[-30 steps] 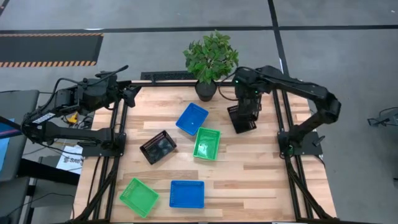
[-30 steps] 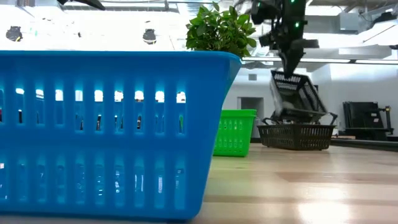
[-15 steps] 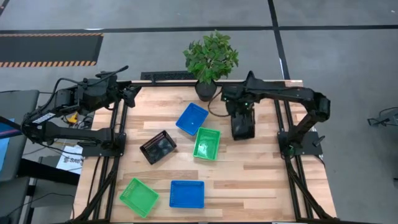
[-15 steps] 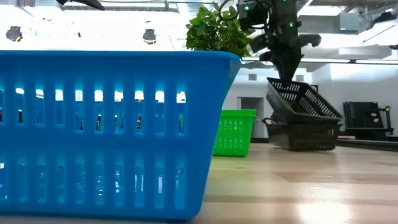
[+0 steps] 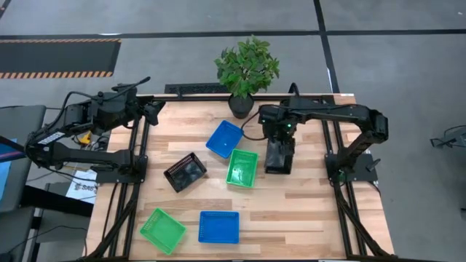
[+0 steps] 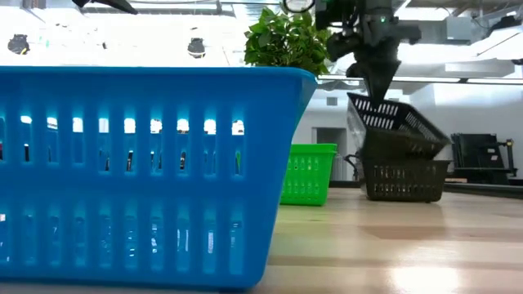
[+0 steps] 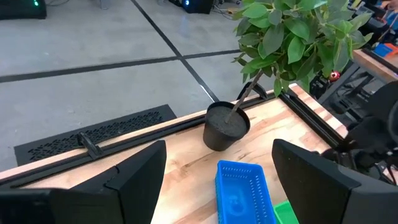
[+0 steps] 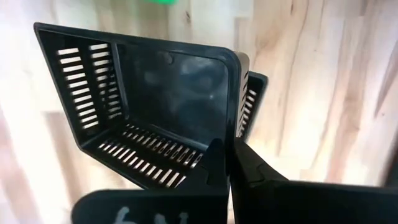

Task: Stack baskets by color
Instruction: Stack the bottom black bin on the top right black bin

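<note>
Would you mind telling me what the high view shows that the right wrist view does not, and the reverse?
Only the high view shows the left gripper parked at the table's far left corner, the plant, the lone black basket and the blue baskets. Only the right wrist view shows the right gripper pinching the tilted black basket's wall. Both show that basket over another black one.

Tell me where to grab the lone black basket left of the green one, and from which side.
Judging from the high view, take the lone black basket by one of its long rims, coming straight down from above. It sits upright with its mouth open, turned at an angle on the table, so the wrist should turn to match. Its thin wall suits a pinch, and nothing touches it.
</note>
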Robot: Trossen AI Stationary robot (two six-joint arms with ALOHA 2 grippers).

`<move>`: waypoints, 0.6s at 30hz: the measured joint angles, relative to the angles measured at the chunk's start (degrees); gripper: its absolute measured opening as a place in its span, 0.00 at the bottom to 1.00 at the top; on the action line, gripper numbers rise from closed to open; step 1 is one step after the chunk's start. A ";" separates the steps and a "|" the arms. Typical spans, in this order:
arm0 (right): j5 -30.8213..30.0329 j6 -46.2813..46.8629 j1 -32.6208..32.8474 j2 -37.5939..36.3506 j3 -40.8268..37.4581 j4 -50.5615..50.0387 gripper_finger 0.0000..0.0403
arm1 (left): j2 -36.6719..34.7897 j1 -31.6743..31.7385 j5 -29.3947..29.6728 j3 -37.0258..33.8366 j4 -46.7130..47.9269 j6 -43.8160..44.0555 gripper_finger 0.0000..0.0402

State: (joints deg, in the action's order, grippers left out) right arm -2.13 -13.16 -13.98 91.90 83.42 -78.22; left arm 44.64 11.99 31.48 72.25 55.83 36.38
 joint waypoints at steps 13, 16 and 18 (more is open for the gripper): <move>1.96 4.79 -2.09 -1.73 -2.20 -3.94 0.01 | 0.00 -0.02 -0.04 0.00 0.04 0.29 0.70; 3.19 4.78 -3.03 -1.73 -2.94 -2.86 0.01 | 0.00 0.00 -0.04 0.00 0.07 -0.04 0.70; 3.78 4.72 -3.51 -1.70 -3.32 -2.18 0.01 | 0.00 -0.02 -0.05 0.00 0.07 -0.15 0.70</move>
State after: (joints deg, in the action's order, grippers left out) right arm 1.65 -8.45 -17.49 90.19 80.10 -80.40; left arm 44.64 11.97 31.43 72.25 55.90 36.22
